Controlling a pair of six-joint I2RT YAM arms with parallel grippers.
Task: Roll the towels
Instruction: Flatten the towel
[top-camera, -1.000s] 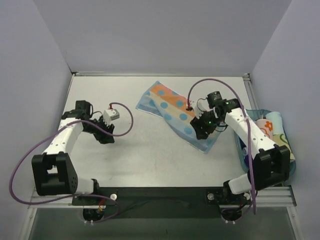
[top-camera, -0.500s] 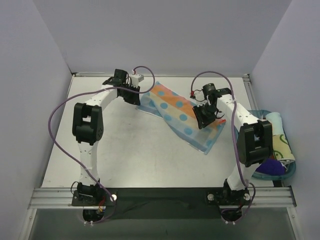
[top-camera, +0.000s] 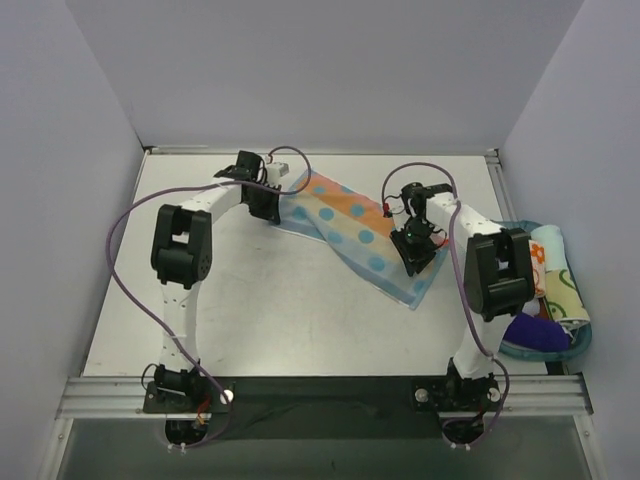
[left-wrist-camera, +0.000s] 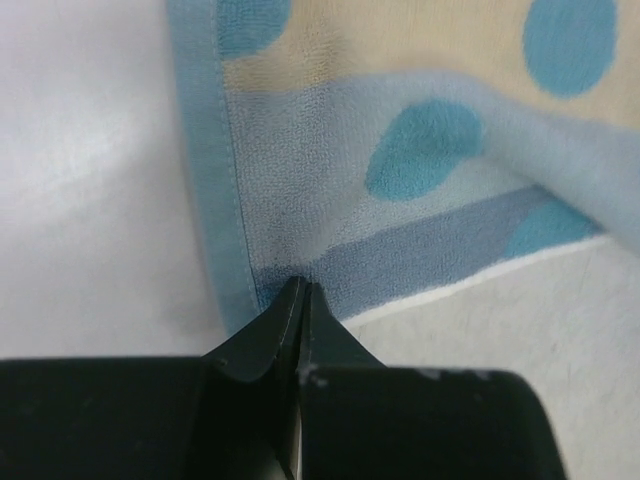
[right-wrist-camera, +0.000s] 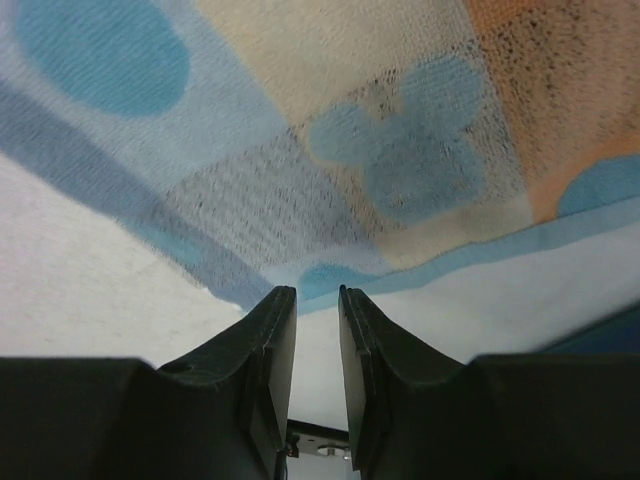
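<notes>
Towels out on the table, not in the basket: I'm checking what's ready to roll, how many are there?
1: the dotted blue towel lies spread mid-table. Other cloths sit bunched in the basket at the right edge, partly hidden.

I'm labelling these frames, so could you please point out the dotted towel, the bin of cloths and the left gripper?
dotted towel (top-camera: 352, 232), top view, its middle.
bin (top-camera: 566, 349), top view, its near rim.
left gripper (left-wrist-camera: 303, 288), left wrist view, between its fingertips.
</notes>
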